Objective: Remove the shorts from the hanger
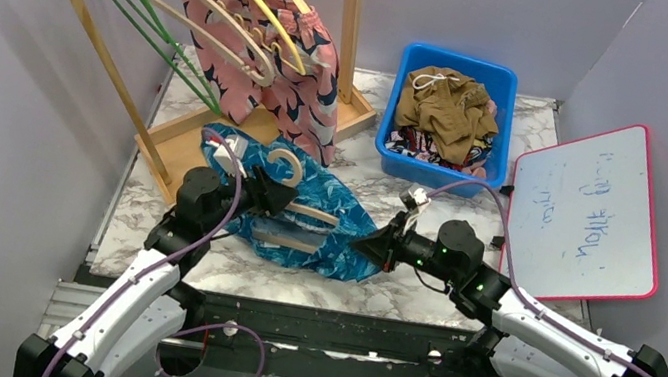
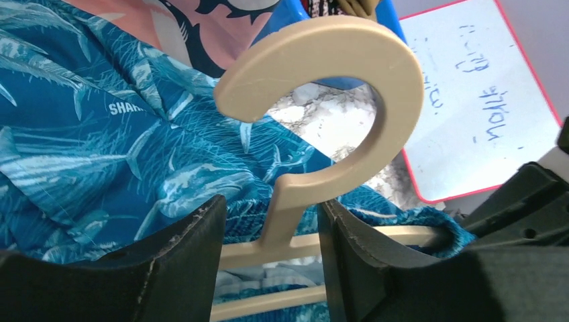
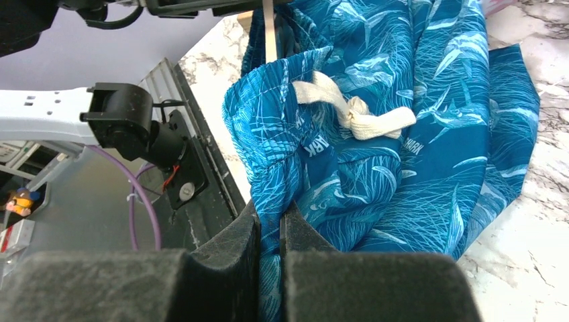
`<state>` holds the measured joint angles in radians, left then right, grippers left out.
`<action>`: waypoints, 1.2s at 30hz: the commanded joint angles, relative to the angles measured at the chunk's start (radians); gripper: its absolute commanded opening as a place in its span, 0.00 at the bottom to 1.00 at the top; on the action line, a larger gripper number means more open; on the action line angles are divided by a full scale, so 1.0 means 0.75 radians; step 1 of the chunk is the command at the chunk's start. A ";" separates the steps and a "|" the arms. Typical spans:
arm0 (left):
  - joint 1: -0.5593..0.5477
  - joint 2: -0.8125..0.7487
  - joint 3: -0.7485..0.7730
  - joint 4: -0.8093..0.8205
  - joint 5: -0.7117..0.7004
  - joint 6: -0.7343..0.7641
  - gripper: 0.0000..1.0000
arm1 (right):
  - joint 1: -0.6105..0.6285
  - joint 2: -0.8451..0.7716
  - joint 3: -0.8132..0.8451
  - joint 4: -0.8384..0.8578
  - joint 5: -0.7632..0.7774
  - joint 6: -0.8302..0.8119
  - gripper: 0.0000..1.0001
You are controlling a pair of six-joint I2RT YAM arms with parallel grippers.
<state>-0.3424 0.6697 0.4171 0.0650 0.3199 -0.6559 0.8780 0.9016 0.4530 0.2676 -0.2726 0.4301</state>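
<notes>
Pulling-off step: the shorts (image 1: 342, 240) lie on the desk (image 1: 415, 292), threaded on the hanger (image 2: 315, 50). The left hand (image 2: 272, 225) is spread around the hanger's neck. The right hand (image 3: 270, 225) pinches the shorts right of the hanger. Next, likely: clamp the neck, drag the fabric away.

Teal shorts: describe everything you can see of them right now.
The teal shorts lie crumpled on the marble table, thin woven-looking fabric with a paler shark print and a knotted white drawstring. The beige hanger sits threaded through them, hook sticking out. The left tool straddles the hanger's neck; the right tool pinches a fold near the waistband.
</notes>
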 commanded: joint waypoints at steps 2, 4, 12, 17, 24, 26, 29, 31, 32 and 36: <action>0.006 0.054 0.041 0.077 0.006 0.028 0.45 | 0.010 -0.005 0.057 0.043 -0.105 0.017 0.01; 0.005 0.059 0.036 0.077 0.028 0.019 0.41 | 0.010 -0.001 0.059 0.037 -0.097 0.016 0.01; 0.005 -0.014 0.005 0.024 0.046 0.011 0.22 | 0.010 0.008 0.061 0.040 -0.073 0.036 0.01; 0.006 -0.009 0.008 -0.014 0.044 0.033 0.23 | 0.009 0.009 0.063 0.061 -0.121 0.038 0.01; 0.005 0.027 -0.007 0.013 0.047 0.043 0.42 | 0.010 0.016 0.071 0.079 -0.189 0.041 0.01; 0.006 0.032 -0.018 0.015 0.044 0.046 0.38 | 0.010 0.015 0.070 0.081 -0.184 0.045 0.01; 0.005 0.022 -0.034 0.025 0.033 0.036 0.27 | 0.010 0.014 0.073 0.070 -0.177 0.042 0.01; 0.005 0.012 -0.037 0.026 0.031 0.037 0.21 | 0.010 0.014 0.075 0.067 -0.182 0.042 0.01; 0.005 0.006 -0.037 0.024 0.032 0.041 0.16 | 0.010 0.014 0.077 0.067 -0.185 0.043 0.01; 0.006 -0.006 -0.025 0.015 0.041 0.051 0.00 | 0.010 0.019 0.083 0.059 -0.188 0.043 0.02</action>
<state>-0.3424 0.6842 0.3950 0.0566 0.3531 -0.6224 0.8780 0.9215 0.4694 0.2661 -0.3470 0.4534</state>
